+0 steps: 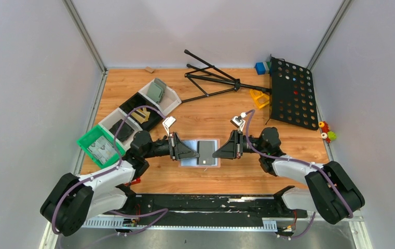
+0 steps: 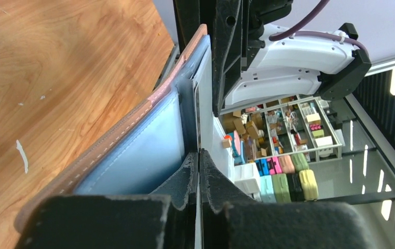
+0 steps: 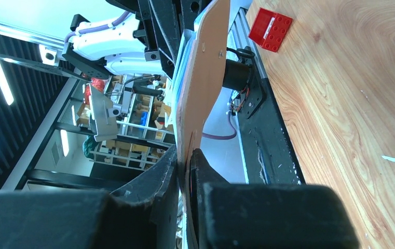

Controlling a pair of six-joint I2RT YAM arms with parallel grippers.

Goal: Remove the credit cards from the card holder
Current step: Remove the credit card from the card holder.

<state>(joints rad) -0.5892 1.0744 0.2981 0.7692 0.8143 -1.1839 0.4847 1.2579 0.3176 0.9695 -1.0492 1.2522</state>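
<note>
The left arm's fingers are clenching on one thin layer at an end of the flat, light blue-grey card holder with the salmon-tan stitched edge. The right arm's fingers are clamping the tan outer side at the opposite end. Pinching from both ends like this is probably meant to steady the holder and part its layers so that a card can slide free.

The holder is sitting level between the two arms, over the middle of the pale wooden surface. It is hanging well above the wood.

From overhead its blue-grey face is showing a grey rectangle with a small pale mark near one end. This could be the pocket panel or the top card. Judging from this, the thin credit cards are still sitting inside, with none yet drawn clear.
</note>
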